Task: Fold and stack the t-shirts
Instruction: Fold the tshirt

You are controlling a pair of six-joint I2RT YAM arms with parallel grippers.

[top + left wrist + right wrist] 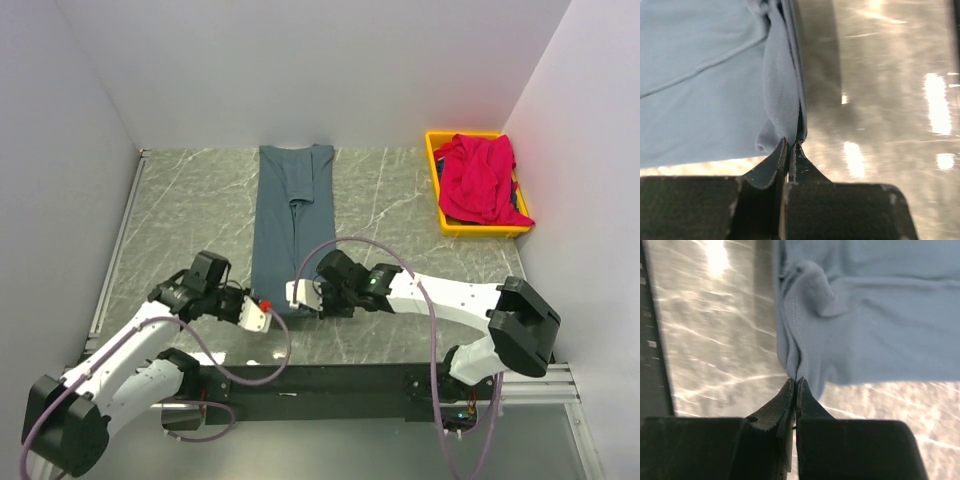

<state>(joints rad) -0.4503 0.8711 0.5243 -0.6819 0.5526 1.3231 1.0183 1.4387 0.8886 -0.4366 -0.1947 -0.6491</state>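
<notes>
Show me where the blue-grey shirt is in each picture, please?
Top view: the blue-grey shirt lies as a long folded strip in the middle of the table.
Left wrist view: it fills the upper left, one corner pinched in the left tool.
Right wrist view: it fills the upper right, one corner pinched in the right tool.
Shared landmark: the shiny marbled tabletop beside the shirt.

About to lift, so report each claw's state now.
Left claw: closed on the blue-grey t-shirt, near hem.
Right claw: closed on the same hem.
</notes>
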